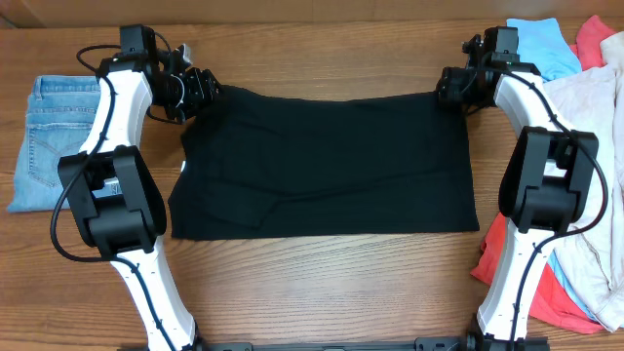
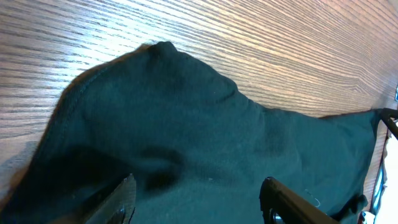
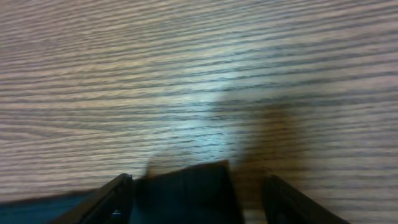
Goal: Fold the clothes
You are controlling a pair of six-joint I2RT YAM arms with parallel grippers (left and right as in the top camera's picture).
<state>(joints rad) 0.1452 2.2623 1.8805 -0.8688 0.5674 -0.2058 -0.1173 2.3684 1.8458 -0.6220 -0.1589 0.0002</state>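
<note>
The black T-shirt (image 1: 322, 166) lies flat on the wooden table as a wide rectangle, with a small white label (image 1: 184, 169) at its left edge. My left gripper (image 1: 200, 90) is at the shirt's far left corner. In the left wrist view its fingers (image 2: 199, 180) are spread wide over the black fabric (image 2: 186, 112). My right gripper (image 1: 450, 88) is at the far right corner. In the right wrist view its fingers (image 3: 198, 178) are apart, with the shirt's corner (image 3: 186, 196) between them. Neither gripper pinches the cloth.
Folded blue jeans (image 1: 44, 136) lie at the left edge of the table. A pile at the right holds a cream garment (image 1: 595, 127), a light blue one (image 1: 541, 44) and a coral one (image 1: 526, 278), under and beside the right arm.
</note>
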